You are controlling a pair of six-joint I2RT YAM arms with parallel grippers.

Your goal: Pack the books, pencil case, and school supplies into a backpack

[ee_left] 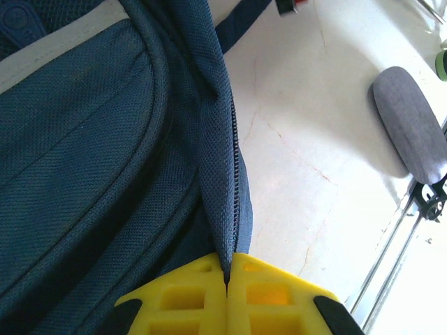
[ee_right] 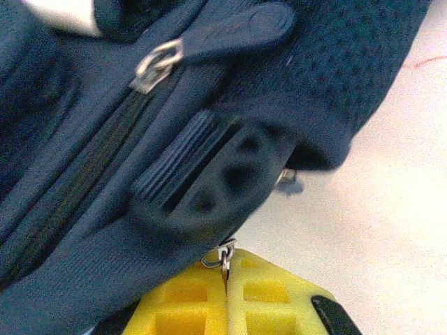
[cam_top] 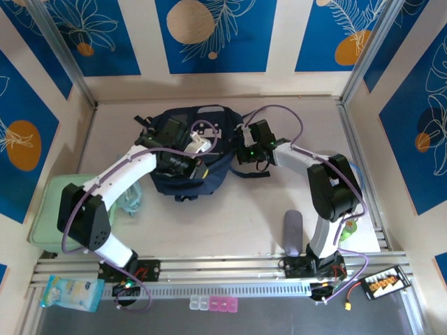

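The navy backpack (cam_top: pixel 209 122) lies at the back middle of the table. My left gripper (ee_left: pixel 227 271) is shut on a raised fold of the backpack (ee_left: pixel 84 139) fabric, right beside the zipper teeth (ee_left: pixel 237 174); in the top view this gripper (cam_top: pixel 198 166) sits over the bag's front. My right gripper (ee_right: pixel 225 271) is shut on a small metal zipper ring (ee_right: pixel 222 255) at the backpack's (ee_right: pixel 105 153) edge, at the bag's right side (cam_top: pixel 242 148). The grey pencil case (cam_top: pixel 293 234) lies alone near the right arm's base and also shows in the left wrist view (ee_left: pixel 412 122). The books are out of view.
A pale-green flat box (cam_top: pixel 49 209) sits at the left edge, with a teal mesh item (cam_top: pixel 130 199) beside the left arm. A blue packet (cam_top: pixel 70 293) and small pink boxes (cam_top: pixel 213 303) lie on the front rail. A second zipper pull (ee_right: pixel 157 66) lies on the bag.
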